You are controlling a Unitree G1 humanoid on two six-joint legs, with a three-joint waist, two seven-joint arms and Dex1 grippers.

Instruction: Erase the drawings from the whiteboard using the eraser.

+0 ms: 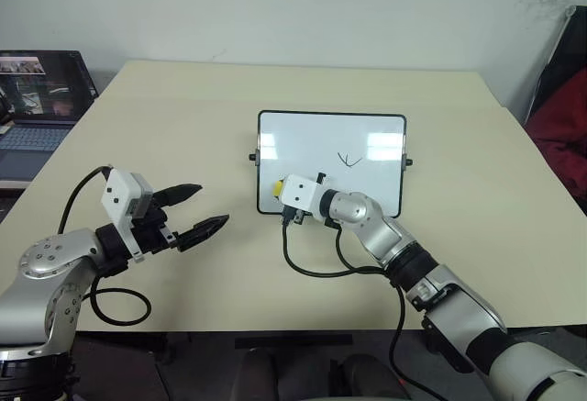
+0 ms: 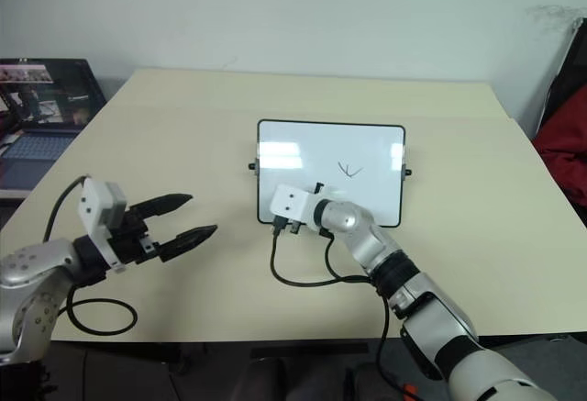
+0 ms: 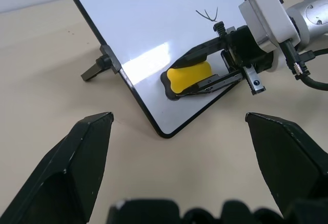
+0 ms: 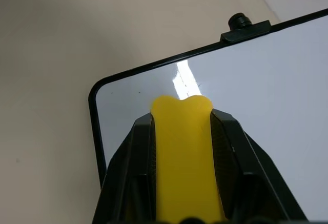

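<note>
The whiteboard (image 1: 307,139) stands tilted in the middle of the table, black-framed with knobs at both short sides. One check-like black drawing (image 1: 349,158) sits right of the board's middle, also seen as a scribble (image 3: 207,14) from the left wrist. My right gripper (image 4: 182,116) is shut on the yellow eraser (image 3: 188,75), which rests against the board's surface near its lower left corner (image 1: 278,186). My left gripper (image 1: 211,205) hovers open and empty over the table, left of the board and pointing toward it.
An open laptop (image 1: 37,98) sits on a side surface at the far left. A dark and red object (image 1: 561,116) stands beyond the table's right edge. Black cables (image 1: 316,268) trail on the table under my right arm.
</note>
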